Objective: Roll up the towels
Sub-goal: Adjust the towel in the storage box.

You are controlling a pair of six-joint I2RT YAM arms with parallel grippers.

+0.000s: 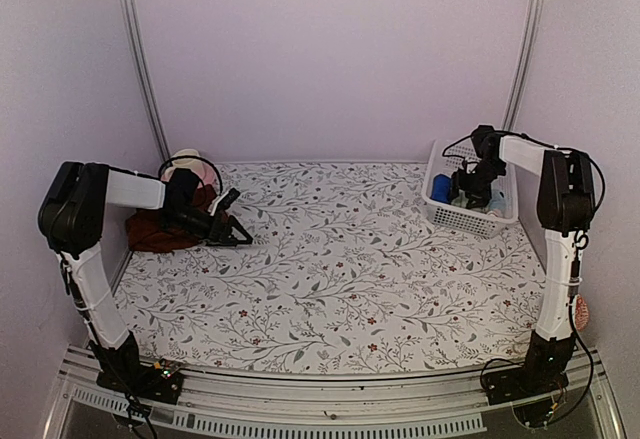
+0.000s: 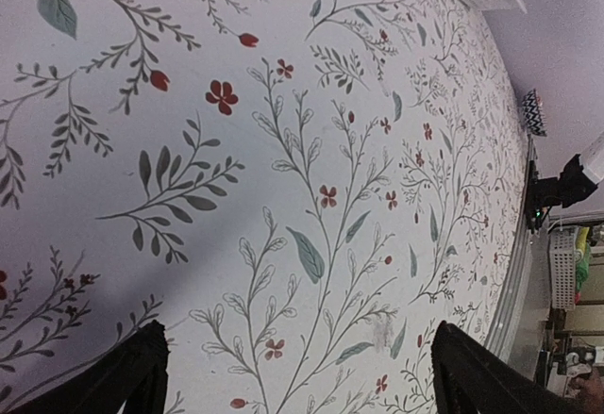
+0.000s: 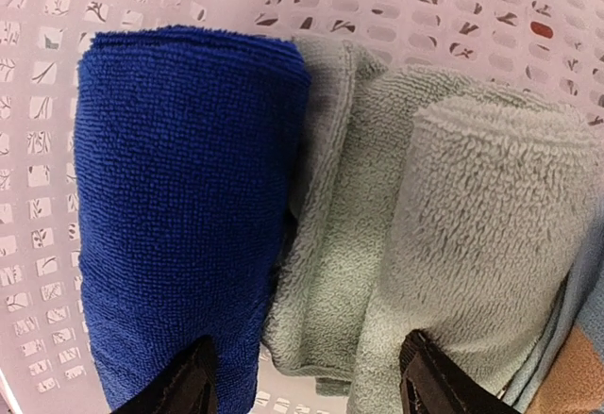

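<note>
My left gripper [image 1: 240, 219] is hanging wide open and empty, low over the floral cover [image 2: 283, 150], just beside the maroon towel [image 1: 150, 231] that's lying bunched up at the back-left. My right gripper [image 3: 310, 376] is hovering down in the basket [image 1: 470, 221], also open with nothing in it, over a blue roll [image 3: 179, 197] and a green towel [image 3: 453, 244].

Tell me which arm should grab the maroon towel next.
Left. The left gripper is open right beside the maroon towel; the right gripper is far across, down in the white basket.
</note>
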